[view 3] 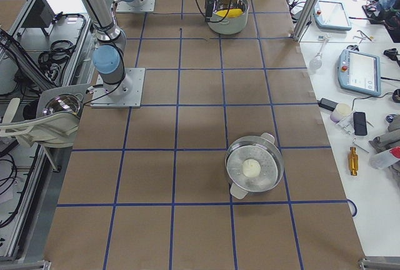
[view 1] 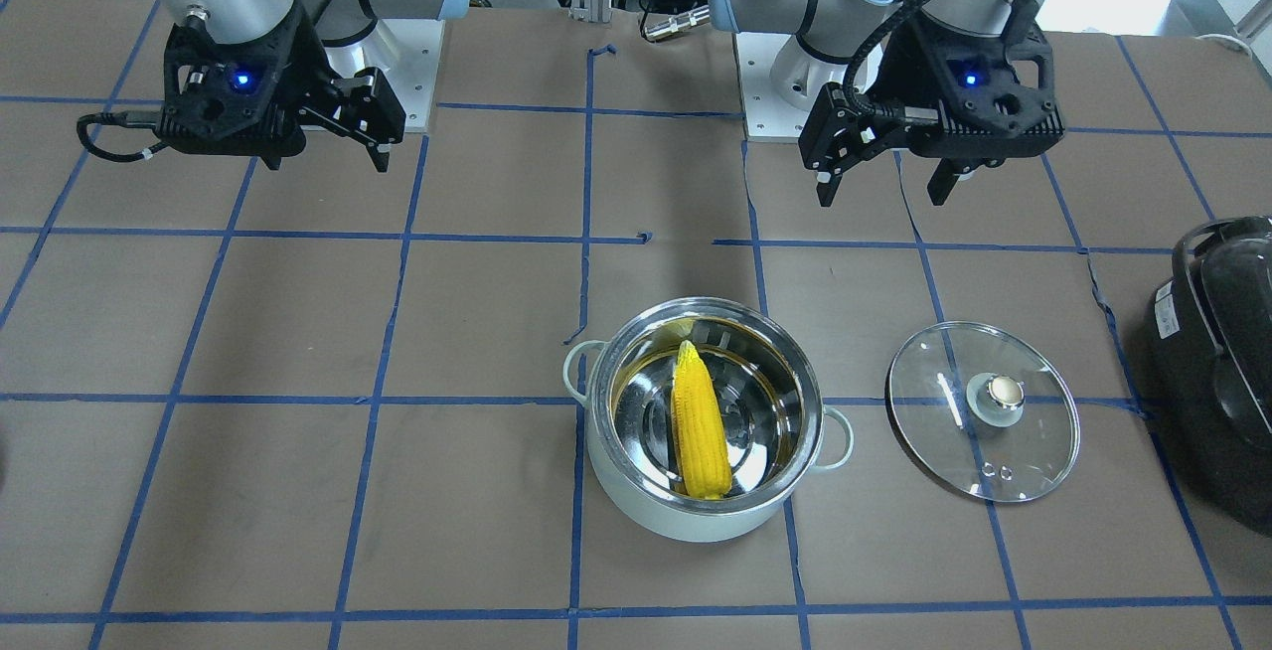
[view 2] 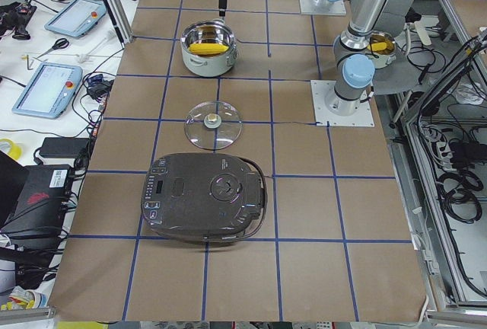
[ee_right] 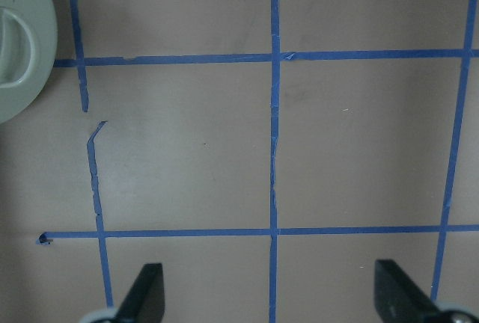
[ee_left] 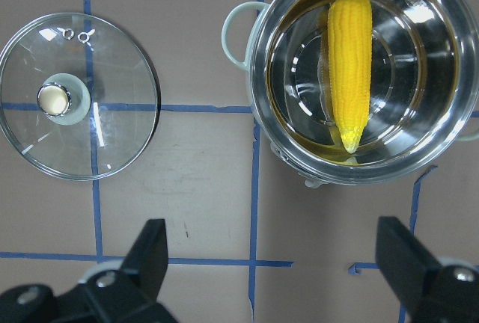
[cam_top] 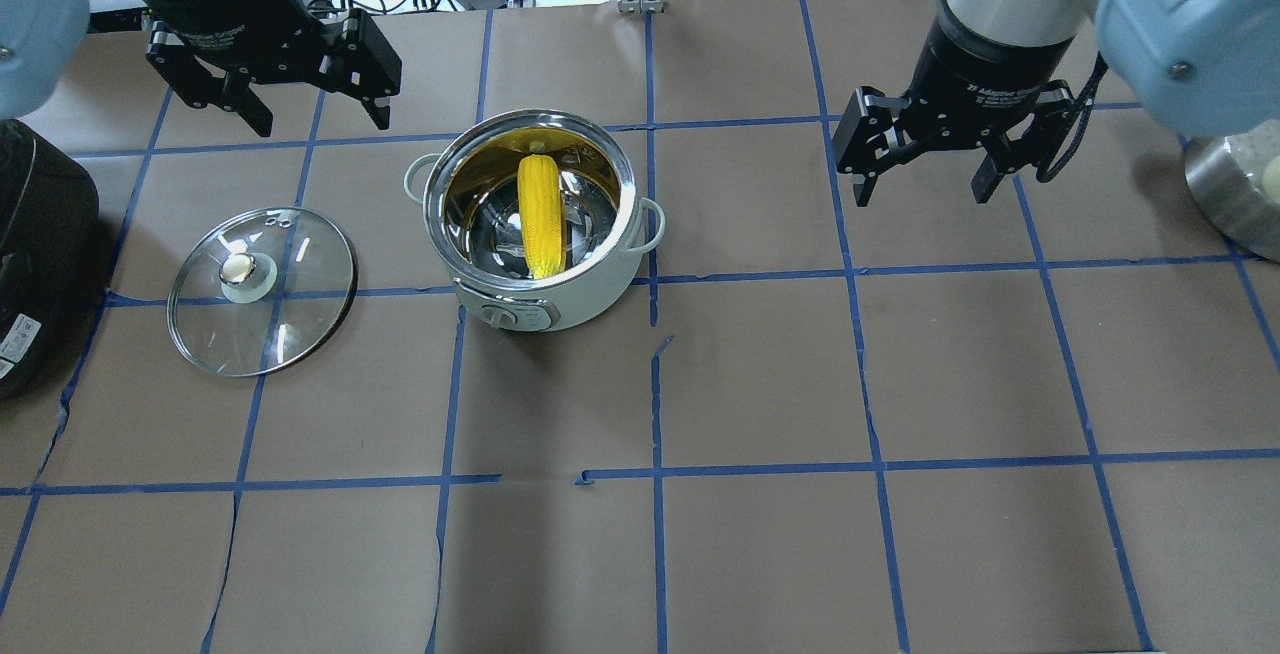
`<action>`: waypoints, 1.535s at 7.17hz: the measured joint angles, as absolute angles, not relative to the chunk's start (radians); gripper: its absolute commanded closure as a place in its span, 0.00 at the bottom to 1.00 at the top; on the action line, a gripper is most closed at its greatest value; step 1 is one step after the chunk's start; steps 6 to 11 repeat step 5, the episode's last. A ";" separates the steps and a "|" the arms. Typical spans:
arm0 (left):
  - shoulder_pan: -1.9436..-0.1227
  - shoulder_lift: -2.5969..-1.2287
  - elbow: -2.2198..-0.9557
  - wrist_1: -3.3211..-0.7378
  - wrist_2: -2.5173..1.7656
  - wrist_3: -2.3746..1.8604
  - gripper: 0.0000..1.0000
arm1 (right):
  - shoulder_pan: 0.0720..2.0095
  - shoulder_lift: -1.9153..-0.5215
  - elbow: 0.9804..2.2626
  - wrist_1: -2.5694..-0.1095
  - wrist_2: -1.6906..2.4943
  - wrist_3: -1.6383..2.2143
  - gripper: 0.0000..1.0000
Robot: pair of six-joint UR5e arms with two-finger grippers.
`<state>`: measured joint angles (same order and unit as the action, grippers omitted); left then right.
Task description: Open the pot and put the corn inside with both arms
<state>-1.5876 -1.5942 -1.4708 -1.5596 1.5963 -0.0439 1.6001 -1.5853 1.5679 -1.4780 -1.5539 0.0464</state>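
The mint-green pot [view 1: 686,521] stands open in the middle of the table. The yellow corn [view 1: 699,426] lies inside it on the steel bottom, also in the overhead view [cam_top: 540,219] and the left wrist view [ee_left: 350,69]. The glass lid [view 1: 982,431] lies flat on the table beside the pot, knob up, on the robot's left [cam_top: 262,289]. My left gripper [cam_top: 322,121] is open and empty, raised beyond the pot and lid. My right gripper [cam_top: 923,194] is open and empty, off to the pot's right over bare table.
A bulky black appliance [cam_top: 40,234] sits at the table's left end, past the lid. A steel pot holding a white ball [view 3: 253,170] stands at the right end. Brown table paper with blue tape lines [cam_top: 660,474] lies between.
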 measured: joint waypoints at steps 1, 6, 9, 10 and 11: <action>-1.588 -1.595 -1.471 -1.560 1.596 -0.018 0.00 | 1.583 -1.590 1.567 -1.472 -1.554 0.040 0.00; -1.590 -1.597 -1.470 -1.559 1.597 0.051 0.00 | 1.563 -1.596 1.566 -1.479 -1.560 0.037 0.00; -1.590 -1.597 -1.470 -1.559 1.597 0.051 0.00 | 1.563 -1.596 1.566 -1.479 -1.560 0.037 0.00; -1.590 -1.597 -1.470 -1.559 1.597 0.051 0.00 | 1.563 -1.596 1.566 -1.479 -1.560 0.037 0.00; -1.590 -1.597 -1.470 -1.559 1.597 0.051 0.00 | 1.563 -1.596 1.566 -1.479 -1.560 0.037 0.00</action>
